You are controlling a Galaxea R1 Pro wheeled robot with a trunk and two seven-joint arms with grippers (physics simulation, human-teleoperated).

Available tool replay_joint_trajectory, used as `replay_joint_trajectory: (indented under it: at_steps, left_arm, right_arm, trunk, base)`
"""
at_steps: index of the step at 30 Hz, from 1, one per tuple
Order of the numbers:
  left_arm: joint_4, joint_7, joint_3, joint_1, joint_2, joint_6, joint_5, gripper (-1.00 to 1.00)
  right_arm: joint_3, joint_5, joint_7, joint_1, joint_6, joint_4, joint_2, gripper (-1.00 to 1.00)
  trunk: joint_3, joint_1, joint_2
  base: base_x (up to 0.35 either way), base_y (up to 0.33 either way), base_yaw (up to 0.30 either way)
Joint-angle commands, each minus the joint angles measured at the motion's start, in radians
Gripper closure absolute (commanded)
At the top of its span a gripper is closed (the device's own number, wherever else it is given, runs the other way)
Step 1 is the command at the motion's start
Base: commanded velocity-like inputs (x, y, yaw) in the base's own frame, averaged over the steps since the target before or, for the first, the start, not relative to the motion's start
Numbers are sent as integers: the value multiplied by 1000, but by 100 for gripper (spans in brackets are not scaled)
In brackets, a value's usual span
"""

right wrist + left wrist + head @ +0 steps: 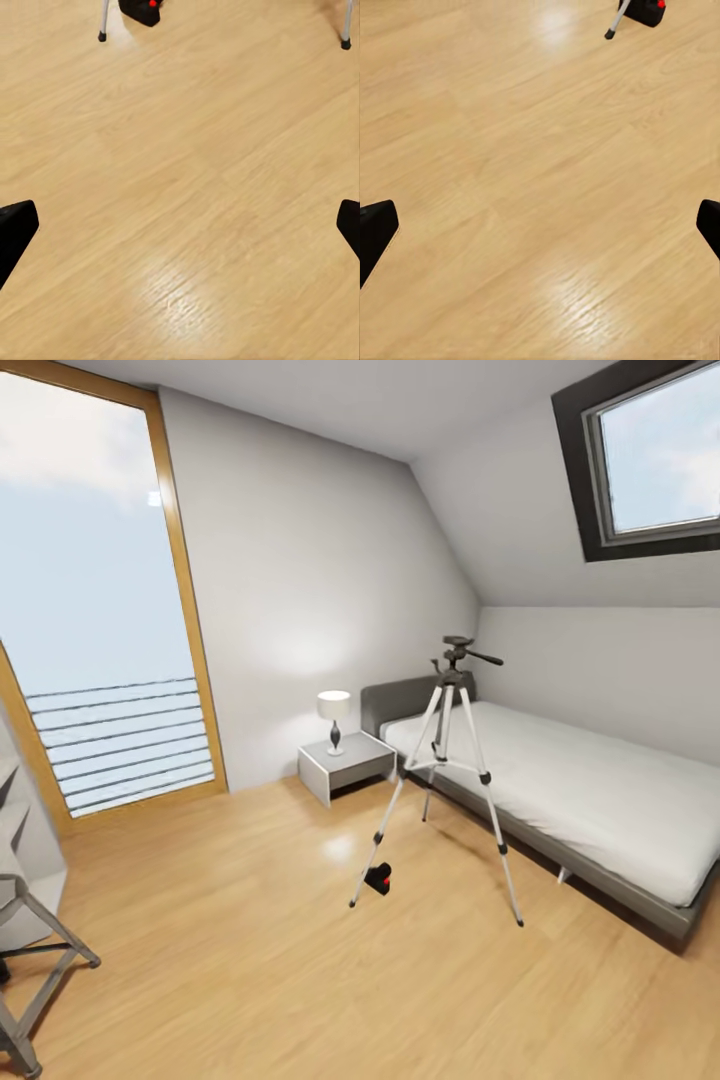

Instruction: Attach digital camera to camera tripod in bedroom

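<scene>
Well ahead of both grippers, left [540, 240] and right [180, 240], each spread wide over bare floor [250, 940], the camera [378, 880] is seen beside a tripod [447, 760] foot.

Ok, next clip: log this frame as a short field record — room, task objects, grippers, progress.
room: bedroom, wood floor, bed at right, nightstand with lamp
camera tripod: upright beside the bed, head bare
digital camera: on the floor by the tripod's near-left foot
left gripper: open, over bare floor
right gripper: open, over bare floor
progress: camera not yet picked up
</scene>
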Motion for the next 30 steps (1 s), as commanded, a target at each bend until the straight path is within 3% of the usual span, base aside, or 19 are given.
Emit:
replay_joint_trajectory:
  at_steps: [1, 12, 30]
  left_arm:
    - [0, 0, 0, 0, 0, -2, 0, -100]
    - [0, 0, 0, 0, 0, -2, 0, -100]
    - [0, 0, 0, 0, 0, -2, 0, -100]
  right_arm:
    - [0, 0, -3, 0, -3, 0, 0, -100]
    - [0, 0, -3, 0, -3, 0, 0, -100]
    - [0, 0, -2, 0, -3, 23, 0, -100]
  trunk:
    - [-1, 1, 0]
    - [-1, 1, 0]
    - [-1, 1, 0]
  base:
    - [318, 171, 0]
    - [325, 157, -12]
    - [274, 212, -245]
